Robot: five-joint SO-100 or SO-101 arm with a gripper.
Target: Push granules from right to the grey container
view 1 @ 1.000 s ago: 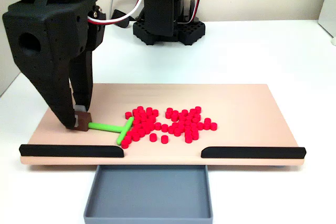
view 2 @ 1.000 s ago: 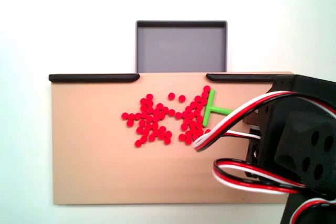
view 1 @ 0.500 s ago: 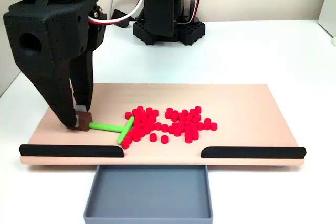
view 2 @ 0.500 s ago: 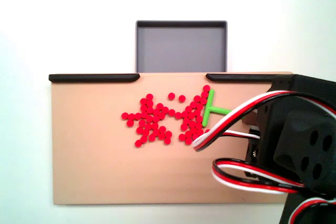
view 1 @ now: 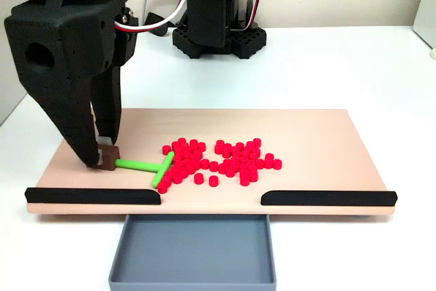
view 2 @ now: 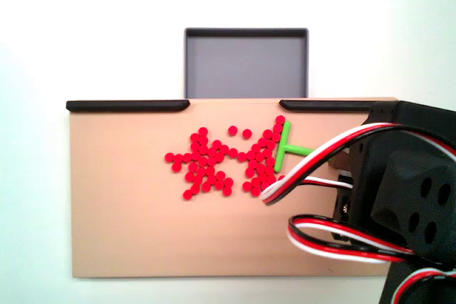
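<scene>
While your pincer (view 1: 103,158) clamps the green T-stick (view 1: 151,166) against the granules (view 1: 218,158), none are in the grey container (view 1: 194,253); sweep them toward the gap.

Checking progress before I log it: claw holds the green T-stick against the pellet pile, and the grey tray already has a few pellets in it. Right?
Not quite. The grey tray is empty in both fixed views; all the red pellets lie on the tan board. The rest stands: the claw grips the green T-stick by its end block, crossbar against the pile's edge.
</scene>
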